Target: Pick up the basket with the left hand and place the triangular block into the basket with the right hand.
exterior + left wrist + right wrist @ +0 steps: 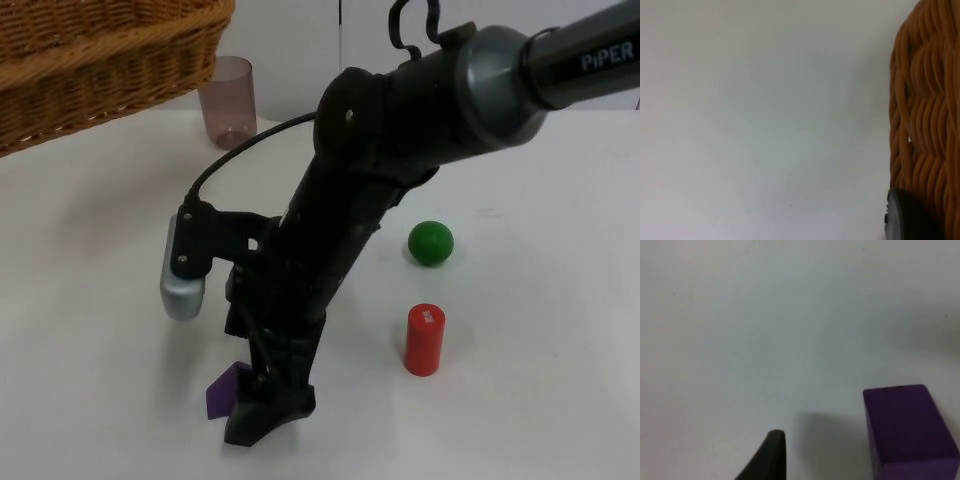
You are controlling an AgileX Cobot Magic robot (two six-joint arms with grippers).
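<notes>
The woven wicker basket (90,60) hangs above the table's far left; its wall (927,120) stands right against my left gripper's black fingertip (910,217), which is shut on the basket. The purple triangular block (226,391) lies on the table near the front edge, partly hidden by my right arm. My right gripper (262,412) is down at the table beside it, open. In the right wrist view the purple block (907,432) sits a little apart from one black fingertip (771,455), with bare table between them.
A red cylinder (424,340) stands to the right of my right arm, and a green ball (431,243) lies behind it. A translucent mauve cup (229,102) stands at the back, next to the basket.
</notes>
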